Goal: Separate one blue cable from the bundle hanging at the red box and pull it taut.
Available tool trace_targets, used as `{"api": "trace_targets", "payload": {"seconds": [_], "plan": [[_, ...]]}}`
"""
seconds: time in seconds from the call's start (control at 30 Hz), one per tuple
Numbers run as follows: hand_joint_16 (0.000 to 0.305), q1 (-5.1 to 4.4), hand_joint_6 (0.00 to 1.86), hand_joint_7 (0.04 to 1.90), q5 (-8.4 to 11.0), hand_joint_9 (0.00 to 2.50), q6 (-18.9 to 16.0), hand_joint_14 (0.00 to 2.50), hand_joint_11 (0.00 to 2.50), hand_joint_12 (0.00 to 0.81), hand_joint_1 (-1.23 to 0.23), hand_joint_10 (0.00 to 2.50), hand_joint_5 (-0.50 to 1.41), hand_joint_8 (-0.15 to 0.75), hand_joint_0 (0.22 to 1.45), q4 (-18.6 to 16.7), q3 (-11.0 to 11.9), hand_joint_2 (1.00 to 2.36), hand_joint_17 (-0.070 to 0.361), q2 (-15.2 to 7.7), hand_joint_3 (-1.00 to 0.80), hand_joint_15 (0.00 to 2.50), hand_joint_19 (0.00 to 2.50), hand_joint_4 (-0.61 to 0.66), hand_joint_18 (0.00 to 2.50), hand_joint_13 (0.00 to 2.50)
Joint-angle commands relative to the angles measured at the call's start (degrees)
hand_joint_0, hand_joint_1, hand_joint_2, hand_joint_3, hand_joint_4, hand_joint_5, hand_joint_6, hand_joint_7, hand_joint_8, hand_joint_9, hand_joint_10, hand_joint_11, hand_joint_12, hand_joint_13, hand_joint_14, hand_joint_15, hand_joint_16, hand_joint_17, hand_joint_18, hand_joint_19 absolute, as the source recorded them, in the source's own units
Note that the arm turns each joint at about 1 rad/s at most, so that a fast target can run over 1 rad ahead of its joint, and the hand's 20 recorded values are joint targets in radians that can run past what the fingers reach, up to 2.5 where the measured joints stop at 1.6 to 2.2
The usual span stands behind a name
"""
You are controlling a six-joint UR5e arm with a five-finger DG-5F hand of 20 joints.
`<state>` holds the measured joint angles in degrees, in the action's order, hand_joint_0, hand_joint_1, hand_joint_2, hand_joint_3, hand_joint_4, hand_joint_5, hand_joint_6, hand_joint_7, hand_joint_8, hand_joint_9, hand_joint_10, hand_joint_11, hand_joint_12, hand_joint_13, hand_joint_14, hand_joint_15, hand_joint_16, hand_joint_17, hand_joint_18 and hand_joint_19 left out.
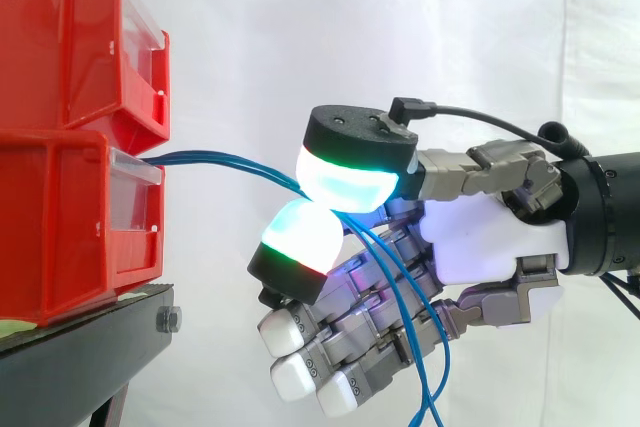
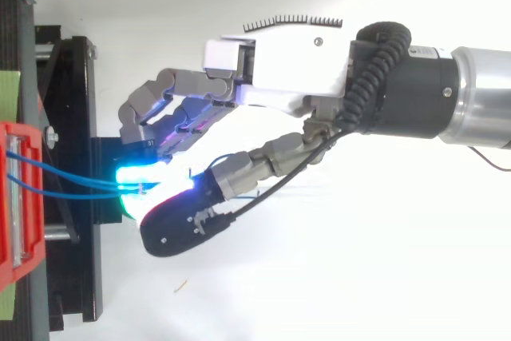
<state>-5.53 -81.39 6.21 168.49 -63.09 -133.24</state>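
Blue cables (image 1: 230, 160) run from the front lip of the lower red box (image 1: 60, 217), at the left of the side view, rightward and slightly down into my hand (image 1: 480, 237). I have them nipped between two glowing pads (image 1: 345, 182), one above and one below, at mid-frame. My other fingers are curled under the palm and hold nothing that I can see. So the box lies to the left of my hand, and the stretch from box to pinch runs near level, left to right, with a gentle bow in it rather than a straight line. I judge the pull must go rightward, straight away from the box along that line, to take the bow out.

Past the pinch the strands drop across my curled fingers toward the lower right and leave the frame at the bottom edge, so their free ends are cut off. From above, two strands (image 2: 80, 185) leave the box (image 2: 16, 221) apart and meet at the pads (image 2: 136, 185), at the left end of my hand (image 2: 279, 69). The glow washes out the pinch itself, but I can tell that I hold more than one strand. Where the cables are fixed inside the box is hidden too.
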Motion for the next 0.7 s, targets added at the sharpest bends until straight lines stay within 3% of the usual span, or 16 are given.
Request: {"api": "trace_targets", "payload": {"seconds": [0.0,0.17,0.4,0.5,0.67], "plan": [[0.045,0.00,0.92,1.17,0.00,0.68,-0.1,0.01,0.50,0.372,-0.92,0.01,-0.19,0.309,0.72,0.0,0.0,1.00,0.101,0.0,-0.50,0.24,0.20,0.11,0.75,0.70],[0.047,0.00,0.91,1.14,0.00,0.71,0.0,0.01,0.51,0.381,-0.64,0.01,-0.17,0.322,0.55,0.0,0.0,1.00,0.105,0.0,-0.50,0.24,0.21,0.14,0.77,0.71],[0.047,-0.09,0.88,1.15,0.44,0.73,0.0,0.01,0.50,0.383,-0.40,0.02,-0.17,0.324,0.56,0.0,0.0,1.00,0.106,0.0,-0.50,0.26,0.25,0.15,0.74,0.70],[0.046,-0.09,0.88,1.17,0.88,0.73,-0.1,0.01,0.50,0.378,-0.47,0.01,-0.17,0.320,0.61,-0.1,0.0,1.00,0.103,0.0,-0.50,0.26,0.25,0.14,0.72,0.70],[0.055,-0.18,0.89,1.24,0.97,0.74,-0.1,0.01,0.51,0.421,-0.73,0.01,-0.16,0.359,0.60,-0.1,0.0,1.01,0.123,0.0,-0.21,0.25,0.20,0.11,0.79,0.73]]}}
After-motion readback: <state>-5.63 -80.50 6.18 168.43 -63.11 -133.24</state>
